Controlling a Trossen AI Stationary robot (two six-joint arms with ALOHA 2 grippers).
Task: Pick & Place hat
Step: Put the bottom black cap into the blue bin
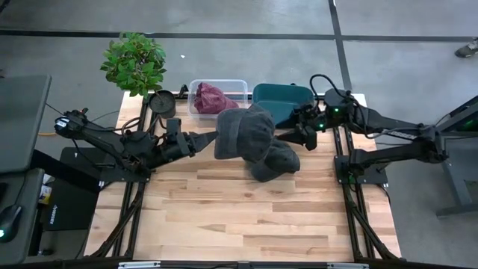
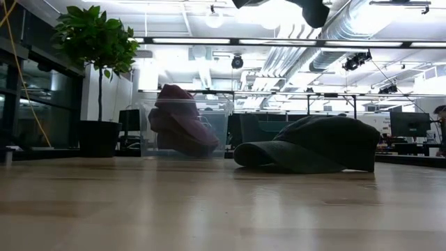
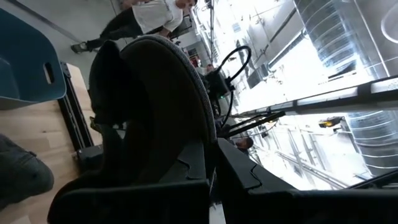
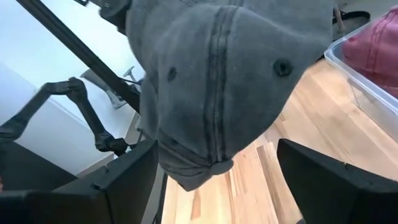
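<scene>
While the table holds one cap, another hangs in the air.
Left gripper: jaws pinched tight on the grey hat, lifted off the wooden table.
Right gripper: jaws spread wide, the hat just past them, not touching.
Second hat: lies below the held one.
Clear bin: holds a red cap.

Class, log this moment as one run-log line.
left claw: shut on grey hat | right claw: open, beside it | second hat: on table
</scene>
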